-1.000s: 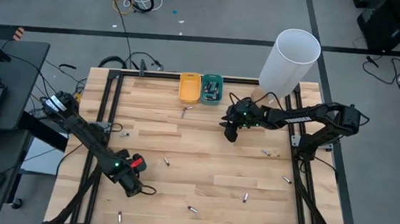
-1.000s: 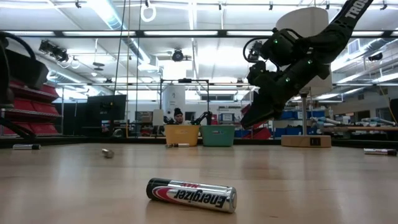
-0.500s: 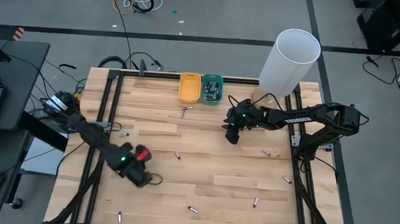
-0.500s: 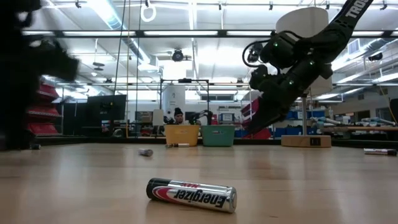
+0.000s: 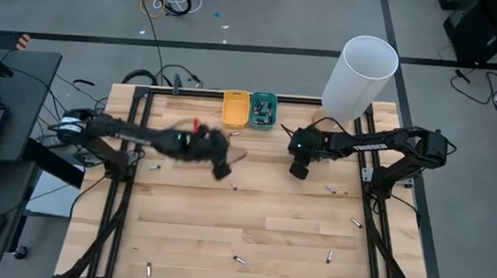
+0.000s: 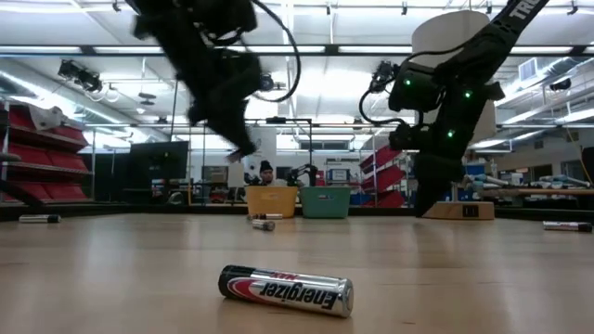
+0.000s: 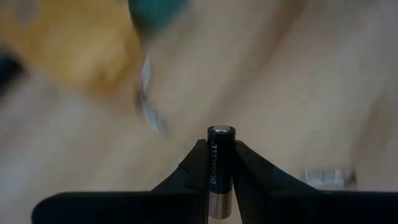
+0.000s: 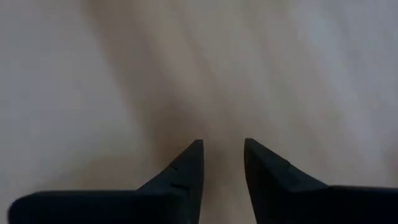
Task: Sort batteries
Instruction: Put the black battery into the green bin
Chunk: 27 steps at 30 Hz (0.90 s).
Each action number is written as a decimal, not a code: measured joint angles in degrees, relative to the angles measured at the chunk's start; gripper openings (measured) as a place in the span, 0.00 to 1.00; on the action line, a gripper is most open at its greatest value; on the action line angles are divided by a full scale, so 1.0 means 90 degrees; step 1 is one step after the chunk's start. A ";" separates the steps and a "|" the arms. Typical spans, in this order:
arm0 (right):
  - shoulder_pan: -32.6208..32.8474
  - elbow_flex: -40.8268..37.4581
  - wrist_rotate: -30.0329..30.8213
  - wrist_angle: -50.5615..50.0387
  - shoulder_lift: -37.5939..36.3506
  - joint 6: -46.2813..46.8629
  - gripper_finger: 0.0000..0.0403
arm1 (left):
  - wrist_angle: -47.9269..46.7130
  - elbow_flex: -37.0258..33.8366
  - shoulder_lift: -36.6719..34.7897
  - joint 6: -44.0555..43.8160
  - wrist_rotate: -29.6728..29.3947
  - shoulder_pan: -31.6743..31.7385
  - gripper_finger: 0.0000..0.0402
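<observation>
My left gripper (image 5: pixel 221 167) is up over the table's middle, near the yellow tray (image 5: pixel 236 108) and the teal tray (image 5: pixel 263 109), and is shut on a dark Duracell battery (image 7: pixel 221 134). It shows blurred in the low view (image 6: pixel 244 148). My right gripper (image 5: pixel 298 169) is open and empty, pointing down at bare wood (image 8: pixel 224 146) right of the trays. Several loose batteries lie on their sides on the table: one under my left gripper (image 5: pixel 233 187), one by the yellow tray (image 5: pixel 231 136), an Energizer one near the front (image 6: pixel 286 290). My left gripper pinches the battery's sides (image 7: pixel 214 167) between its two fingers. The battery lies along the fingers, and its silvery flat end (image 7: pixel 221 130) sticks out past the fingertips. It is lifted clear of the table.
A tall white cylinder (image 5: pixel 360 77) stands at the back right corner. The teal tray holds some batteries. More batteries lie at the right (image 5: pixel 332 189), (image 5: pixel 356 223), (image 5: pixel 329 255) and along the near edge (image 5: pixel 239 260), (image 5: pixel 148 270). A black frame rims the table.
My left gripper has swung fast from the near left corner up and toward the far edge, toward the trays. My right gripper has shifted a little toward the right edge and tipped to point more steeply down. Two loose batteries have rolled toward the table's right.
</observation>
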 joint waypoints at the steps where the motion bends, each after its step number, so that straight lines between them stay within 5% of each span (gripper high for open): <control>1: 0.0014 0.0014 0.0335 0.0006 0.0000 -0.0152 0.24 | 0.0275 0.0088 0.0000 0.0422 0.0174 0.0307 0.13; 6: -0.0059 0.0109 0.0931 0.0161 -0.0005 -0.0389 0.21 | 0.1522 0.0487 0.0037 0.1800 0.0966 0.1685 0.14; 11: -0.0077 0.0143 0.0928 0.0201 -0.0012 -0.0420 0.21 | 0.3243 0.0516 0.0542 0.2111 0.2549 0.2649 0.14; 27: -0.0026 0.0105 0.1071 0.0303 -0.0011 0.0026 0.20 | 0.6602 0.0508 0.2606 0.1959 0.4357 0.3425 0.14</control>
